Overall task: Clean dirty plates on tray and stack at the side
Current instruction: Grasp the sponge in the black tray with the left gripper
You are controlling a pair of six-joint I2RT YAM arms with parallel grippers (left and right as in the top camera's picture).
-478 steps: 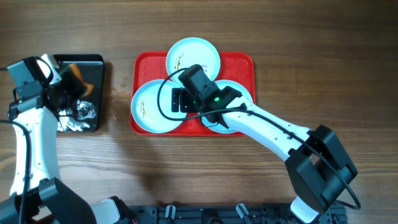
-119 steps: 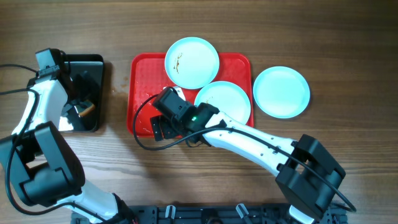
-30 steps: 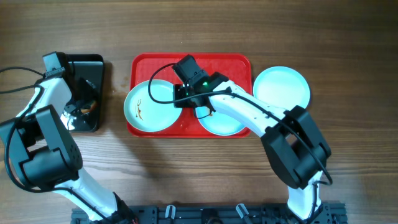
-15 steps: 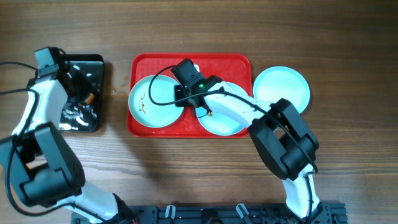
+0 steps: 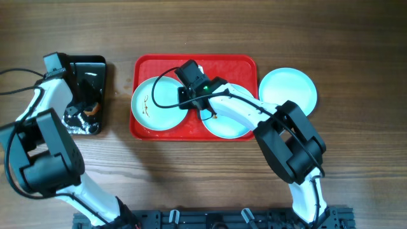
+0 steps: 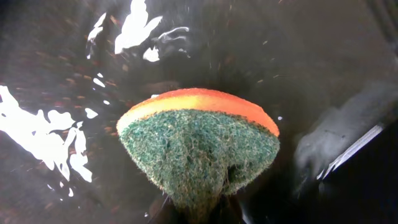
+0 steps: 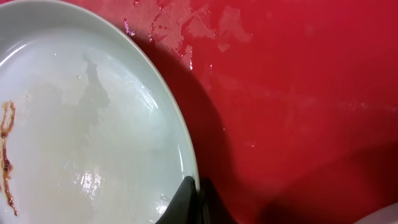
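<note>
Since 4 seconds ago the dirty plate [image 5: 154, 105] has slid from the top of the tray [image 5: 241, 63] to its left half. My right gripper [image 7: 194, 182] is clamped on its rim, and my left gripper [image 5: 81, 108] grips the sponge [image 6: 199, 149] over the black tray [image 5: 95, 63]. I judge scrubbing comes next.

Three plates, round and pale aqua-white; two lie on the red tray [image 5: 238, 63], the streaked plate [image 5: 149, 105] at its left edge and the second plate [image 5: 230, 122] in its right half, partly under an arm; the third plate [image 5: 287, 91] rests on the tabletop just beside the tray's right edge; only one of the three clearly shows brown streaks; trays number two, the red one and a smaller black tray [image 5: 95, 63] near the tabletop's left edge; one sponge [image 6: 199, 143], orange on one face and green on the other, over the black tray; two arms, the left arm [image 5: 41, 102] and the right arm [image 5: 248, 111].
</note>
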